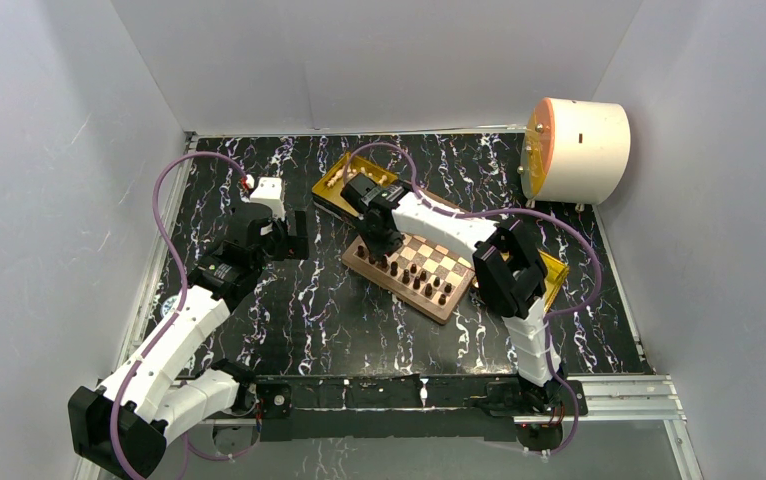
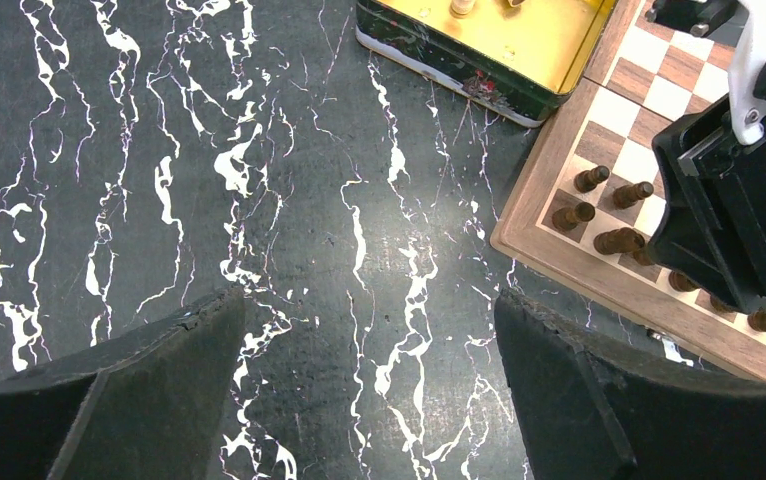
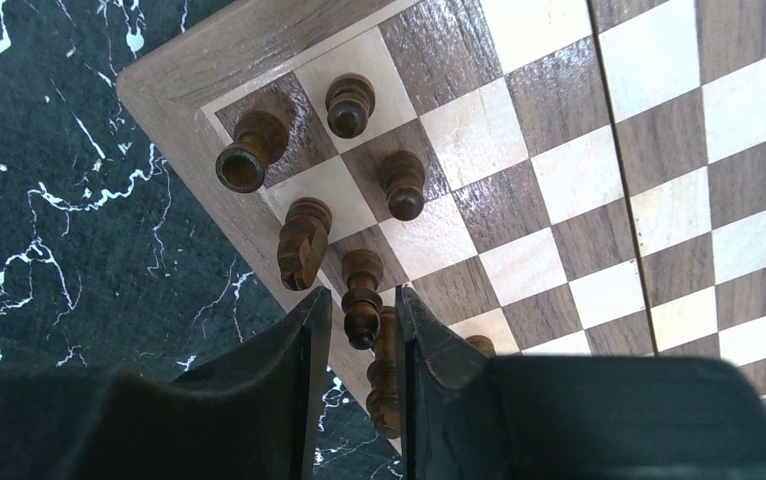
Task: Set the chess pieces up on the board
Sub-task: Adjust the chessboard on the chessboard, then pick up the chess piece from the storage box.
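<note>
My right claw is a little apart around a dark chess piece. I cannot tell if I squeeze it. The piece stands at the left corner of the board, packed among others. If I wiggle, I might knock over the dark knight just beside me.

Black white-veined tabletop: chessboard at centre, gold tray just beyond it, second gold tray right.

One board, two gold trays
</note>
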